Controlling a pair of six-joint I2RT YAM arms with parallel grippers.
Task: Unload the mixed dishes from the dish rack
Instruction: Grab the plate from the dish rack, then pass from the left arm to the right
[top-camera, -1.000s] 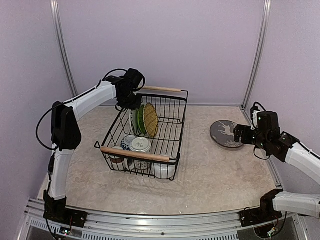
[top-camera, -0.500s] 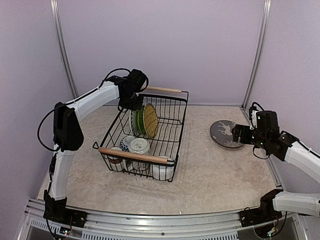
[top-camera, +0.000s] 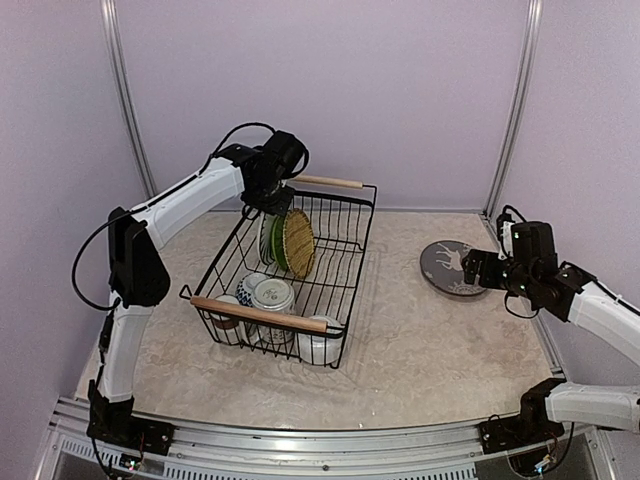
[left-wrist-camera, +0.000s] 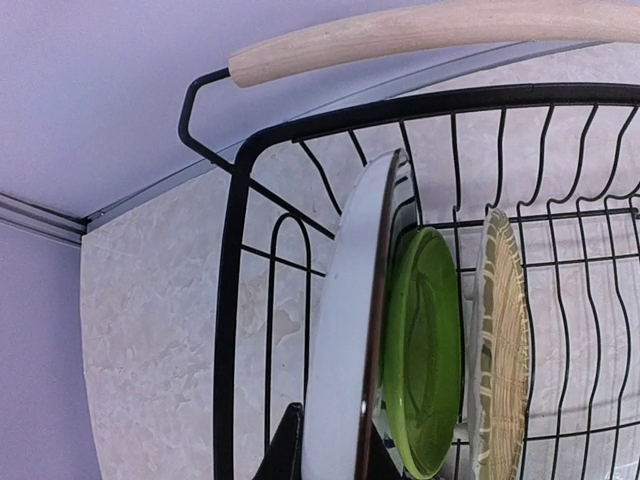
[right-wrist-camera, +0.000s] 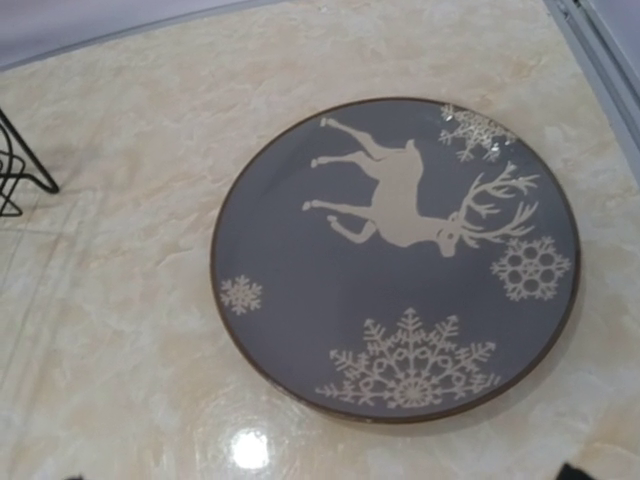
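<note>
Grey plate (right-wrist-camera: 395, 255), white reindeer, snowflakes; white plate (left-wrist-camera: 335, 340), brown rim; lime green plate (left-wrist-camera: 425, 350); black wire rack (left-wrist-camera: 226, 330).

Wooden handle (left-wrist-camera: 420, 35) near upright plates (left-wrist-camera: 425, 350); narrow gaps between plates; dish rack (left-wrist-camera: 228, 330) wall alongside.

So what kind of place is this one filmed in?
Probably a robot lab test cell, not a kitchen: plain lilac walls with metal corner rails, a marble-look tabletop, left arm and right arm bolted to an aluminium rail.
</note>
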